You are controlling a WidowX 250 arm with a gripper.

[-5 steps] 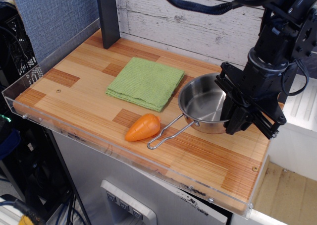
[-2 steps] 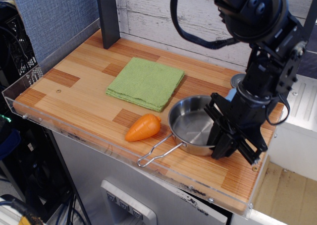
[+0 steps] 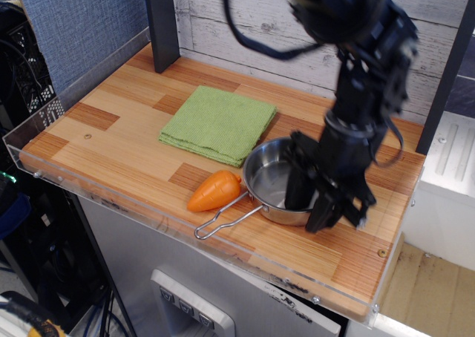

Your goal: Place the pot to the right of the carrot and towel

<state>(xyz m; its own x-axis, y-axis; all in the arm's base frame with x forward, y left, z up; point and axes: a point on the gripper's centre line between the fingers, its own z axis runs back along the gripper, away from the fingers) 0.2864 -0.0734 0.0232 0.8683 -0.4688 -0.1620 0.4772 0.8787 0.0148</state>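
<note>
I see the pot (image 3: 272, 180) has slid further left since the last frame; it now sits on the table (image 3: 111, 136) just right of the carrot (image 3: 214, 191), its wire handle running below the carrot's tip. The towel (image 3: 218, 123) lies behind the carrot, unmoved. My gripper (image 3: 312, 203) has its fingers clamped over the pot's right rim.
</note>
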